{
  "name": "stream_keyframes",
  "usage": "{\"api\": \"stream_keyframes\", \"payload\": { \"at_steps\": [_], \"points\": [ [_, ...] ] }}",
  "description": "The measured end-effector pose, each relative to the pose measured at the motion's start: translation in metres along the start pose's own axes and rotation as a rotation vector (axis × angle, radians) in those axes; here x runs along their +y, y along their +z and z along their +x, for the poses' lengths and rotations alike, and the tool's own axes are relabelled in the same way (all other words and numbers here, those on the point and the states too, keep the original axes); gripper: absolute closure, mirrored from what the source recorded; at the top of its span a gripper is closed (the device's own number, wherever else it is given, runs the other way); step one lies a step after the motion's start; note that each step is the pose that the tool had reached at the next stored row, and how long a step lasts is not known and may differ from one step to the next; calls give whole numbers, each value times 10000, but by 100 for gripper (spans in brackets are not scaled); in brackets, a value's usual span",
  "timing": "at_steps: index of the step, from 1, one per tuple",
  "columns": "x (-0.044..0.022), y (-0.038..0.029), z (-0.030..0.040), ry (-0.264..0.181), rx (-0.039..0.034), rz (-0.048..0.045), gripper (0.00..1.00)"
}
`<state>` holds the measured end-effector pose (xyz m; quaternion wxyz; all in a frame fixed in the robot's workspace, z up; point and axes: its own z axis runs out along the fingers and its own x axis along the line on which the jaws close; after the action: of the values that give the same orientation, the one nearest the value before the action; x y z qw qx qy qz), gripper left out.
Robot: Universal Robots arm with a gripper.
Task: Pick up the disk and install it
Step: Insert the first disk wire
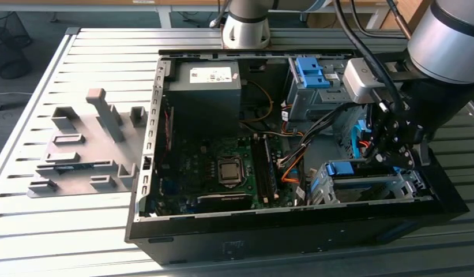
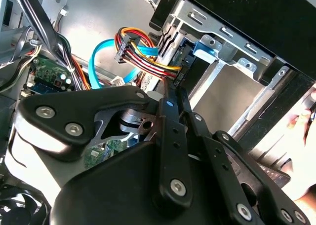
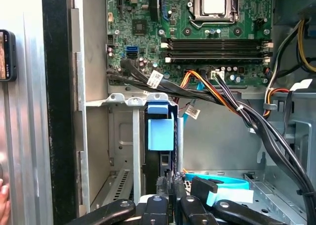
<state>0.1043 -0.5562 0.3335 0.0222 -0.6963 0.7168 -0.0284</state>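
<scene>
Claw [image 3: 165,198] clenched, apparently on disk [image 3: 163,168], edge-up in drive bay [image 3: 121,136]

**Clearance inside the open case**

Gripper [image 1: 392,151] sits low at the case's [image 1: 298,222] front corner on the exterior view's right, hemmed in closely. Grey drive cage [image 1: 368,187] with its blue bracket [image 1: 341,168] just beside it; the case's front wall directly behind. Black and orange cable bundle [image 3: 222,94] crosses between motherboard [image 3: 197,27] and cage mouth, strung across the approach. Light blue data cable [image 2: 106,57] loops near the fingers [image 2: 170,136]. Upper drive bay [image 1: 314,86] blocks the far right corner. Power supply [image 1: 204,86] fills the far left corner. More open room above the motherboard, mid-case. Outside the case, the slatted table [image 1: 91,231] lies free along its near edge; grey fixture block [image 1: 87,150] stands on the left side
</scene>
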Motion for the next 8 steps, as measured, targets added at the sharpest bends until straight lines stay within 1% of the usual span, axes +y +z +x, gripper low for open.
{"api": "stream_keyframes", "payload": {
  "at_steps": [8],
  "points": [
    [-2, 27, -1, 42, 0, -1, 84]
  ]
}}
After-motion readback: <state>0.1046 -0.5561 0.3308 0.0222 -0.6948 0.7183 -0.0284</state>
